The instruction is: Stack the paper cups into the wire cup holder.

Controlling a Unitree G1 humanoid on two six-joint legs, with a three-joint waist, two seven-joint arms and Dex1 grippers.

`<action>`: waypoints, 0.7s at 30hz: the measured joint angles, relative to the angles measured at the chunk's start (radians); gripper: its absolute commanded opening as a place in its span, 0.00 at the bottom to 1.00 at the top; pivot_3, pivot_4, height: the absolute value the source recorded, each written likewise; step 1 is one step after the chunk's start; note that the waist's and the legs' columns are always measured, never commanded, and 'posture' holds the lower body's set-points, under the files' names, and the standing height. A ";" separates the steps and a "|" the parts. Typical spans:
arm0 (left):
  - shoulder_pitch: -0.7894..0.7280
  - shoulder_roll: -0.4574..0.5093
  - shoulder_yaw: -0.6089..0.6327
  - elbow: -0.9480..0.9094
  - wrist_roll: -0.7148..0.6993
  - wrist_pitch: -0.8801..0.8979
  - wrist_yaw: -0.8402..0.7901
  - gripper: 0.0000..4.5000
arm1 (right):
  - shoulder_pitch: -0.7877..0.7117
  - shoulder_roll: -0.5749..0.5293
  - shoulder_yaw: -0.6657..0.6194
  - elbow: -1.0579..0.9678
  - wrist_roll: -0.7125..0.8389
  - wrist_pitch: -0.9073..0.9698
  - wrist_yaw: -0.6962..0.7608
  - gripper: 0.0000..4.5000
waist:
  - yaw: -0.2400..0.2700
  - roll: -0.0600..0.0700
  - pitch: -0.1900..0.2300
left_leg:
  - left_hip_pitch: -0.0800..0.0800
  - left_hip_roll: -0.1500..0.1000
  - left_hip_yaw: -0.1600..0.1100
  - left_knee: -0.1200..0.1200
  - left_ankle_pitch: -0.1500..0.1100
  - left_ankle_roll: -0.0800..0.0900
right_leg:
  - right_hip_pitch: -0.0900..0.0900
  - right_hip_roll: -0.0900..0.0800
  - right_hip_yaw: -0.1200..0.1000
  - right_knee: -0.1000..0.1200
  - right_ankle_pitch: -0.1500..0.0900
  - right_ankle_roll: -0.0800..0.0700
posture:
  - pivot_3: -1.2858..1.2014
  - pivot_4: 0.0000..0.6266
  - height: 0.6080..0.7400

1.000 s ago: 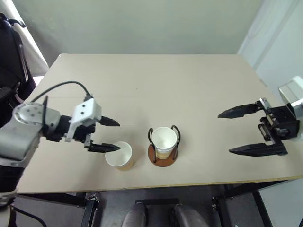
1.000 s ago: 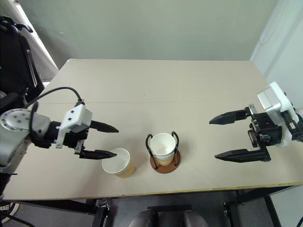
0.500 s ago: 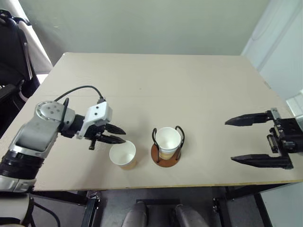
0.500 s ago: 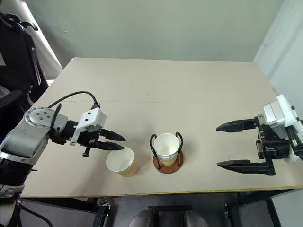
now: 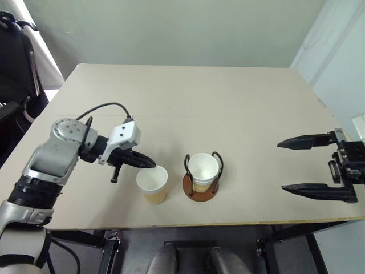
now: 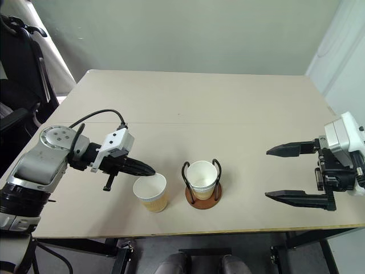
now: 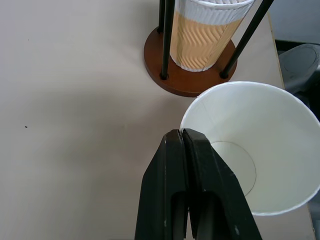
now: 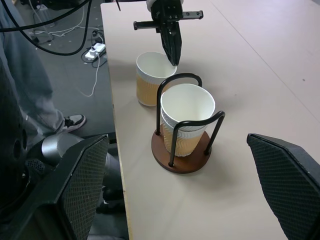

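My left end effector (image 7: 182, 136) was fully closed, pinching the rim of the loose tan-walled paper cup (image 5: 152, 184); black wire cup holder (image 5: 201, 181) just beyond. Right end effector (image 5: 292, 164) gaped wide, empty.

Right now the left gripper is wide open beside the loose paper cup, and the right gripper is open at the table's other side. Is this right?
Not quite. The left gripper is shut, fingers together at the loose paper cup's rim, as the left wrist view shows. The right gripper is indeed open.

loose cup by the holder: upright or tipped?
Upright. The loose paper cup stands on its base on the table, open mouth up, beside the wire cup holder.
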 measured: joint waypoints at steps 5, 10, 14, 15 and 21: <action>0.004 0.006 0.005 -0.027 -0.018 0.021 -0.008 0.02 | 0.012 0.000 -0.001 -0.005 -0.001 -0.007 -0.001 1.00 | 0.000 0.000 0.000 | 0.000 0.000 0.000 0.000 0.000 0.000 | 0.000 0.000 0.000 -0.001 0.000 0.001 | 0.52 0.24 1.00; 0.000 0.007 0.040 -0.051 -0.068 0.045 -0.019 0.02 | 0.007 0.000 0.006 -0.006 -0.002 -0.017 -0.010 1.00 | 0.000 0.000 0.000 | 0.000 0.000 0.000 0.000 0.000 0.000 | 0.000 0.000 0.000 -0.001 0.000 0.001 | 0.52 0.24 1.00; -0.032 0.025 0.081 -0.049 -0.094 0.051 -0.035 0.02 | -0.013 -0.005 0.038 -0.004 -0.003 -0.022 -0.020 1.00 | 0.000 0.000 0.000 | 0.000 0.000 0.000 0.000 0.000 0.000 | 0.001 0.000 0.000 -0.001 0.000 0.001 | 0.52 0.24 1.00; -0.036 0.031 0.081 -0.045 -0.090 0.046 -0.036 0.02 | -0.016 -0.005 0.045 -0.002 -0.004 -0.024 -0.021 1.00 | 0.000 0.000 0.000 | 0.001 0.000 0.000 0.000 0.000 0.000 | 0.001 0.000 0.000 -0.001 0.000 0.001 | 0.52 0.24 1.00; -0.028 0.016 0.061 -0.020 -0.052 0.037 -0.009 0.28 | -0.030 -0.005 0.077 0.005 -0.005 -0.035 -0.029 1.00 | 0.000 0.000 0.000 | 0.001 0.000 0.000 0.001 0.000 0.000 | 0.001 0.000 0.000 -0.001 0.000 0.001 | 0.52 0.24 1.00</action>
